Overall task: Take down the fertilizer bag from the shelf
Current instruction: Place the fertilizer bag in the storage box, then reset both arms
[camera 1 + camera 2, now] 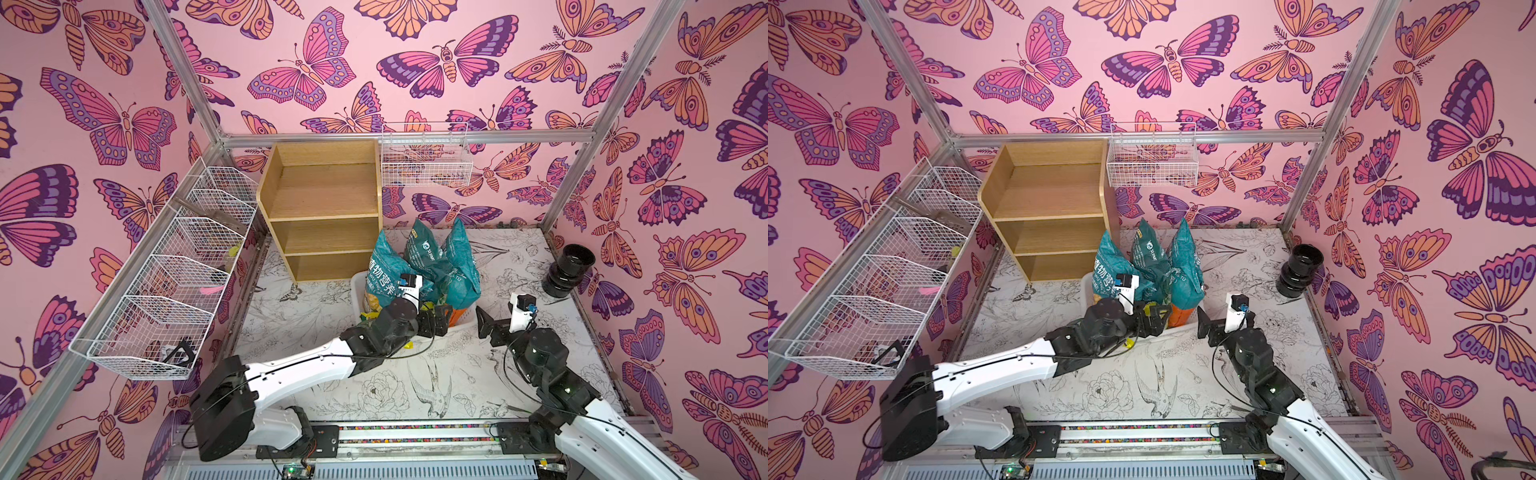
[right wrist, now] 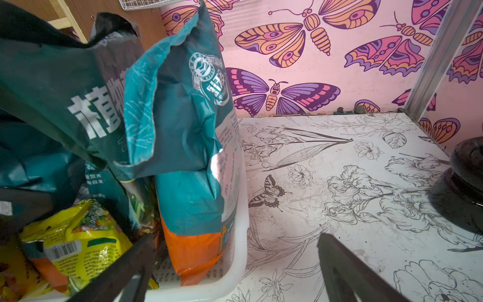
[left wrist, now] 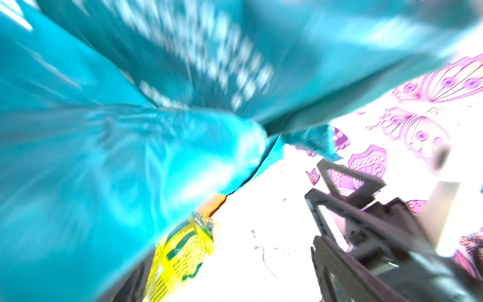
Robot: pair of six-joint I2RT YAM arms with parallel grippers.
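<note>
Light-wood shelf [image 1: 324, 195] is bare on every tier, the teal fertilizer bags [image 1: 428, 257] stand in the white basket [image 1: 356, 286] at its four o'clock, and left gripper [image 1: 436, 320] and right gripper [image 1: 484, 322] gape empty, so the take-down looks finished.

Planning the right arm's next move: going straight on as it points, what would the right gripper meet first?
The right gripper would probably meet the rightmost teal bag first, passing above the rim of the white basket; depth is unclear.
</note>
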